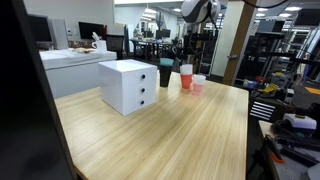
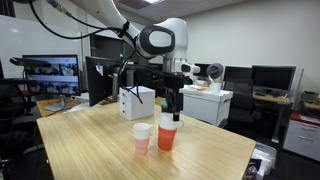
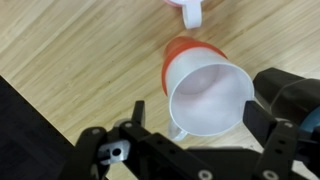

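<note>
An orange cup (image 3: 178, 55) stands on the wooden table (image 3: 70, 60) with a white cup (image 3: 208, 92) nested in it, mouth up. My gripper (image 3: 195, 108) hangs open straight above them, one finger on each side of the white rim and not touching it. In an exterior view the gripper (image 2: 172, 100) sits just over the stacked orange cup (image 2: 167, 133), and a pink cup (image 2: 141, 139) stands beside it. The same pair appears as the orange cup (image 1: 186, 77) and pink cup (image 1: 198, 83) at the table's far end.
A white drawer unit (image 1: 128, 86) stands on the table, with a dark cup (image 1: 165, 74) beside it. Another pale cup (image 3: 190, 10) is at the top edge of the wrist view. Desks, monitors (image 2: 50, 75) and shelves surround the table.
</note>
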`<state>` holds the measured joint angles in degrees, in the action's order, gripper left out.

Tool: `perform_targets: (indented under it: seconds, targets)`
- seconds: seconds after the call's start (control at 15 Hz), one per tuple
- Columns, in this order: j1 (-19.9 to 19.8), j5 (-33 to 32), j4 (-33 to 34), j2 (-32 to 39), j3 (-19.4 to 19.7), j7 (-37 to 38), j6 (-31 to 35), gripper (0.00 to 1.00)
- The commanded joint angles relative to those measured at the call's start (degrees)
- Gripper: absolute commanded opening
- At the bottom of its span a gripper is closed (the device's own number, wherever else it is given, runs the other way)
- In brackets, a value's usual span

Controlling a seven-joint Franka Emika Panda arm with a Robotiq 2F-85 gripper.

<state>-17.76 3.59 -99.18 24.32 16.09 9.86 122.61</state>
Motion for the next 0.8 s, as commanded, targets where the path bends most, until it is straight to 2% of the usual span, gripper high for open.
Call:
perform_targets:
  seconds: [0.0,0.73]
  targets:
    - [0.42,-0.76,-3.68,-3.58,0.25,0.81,-0.67,1.0]
    - [0.67,-0.86,-8.47,-6.75,0.01,-0.41,0.57,1.0]
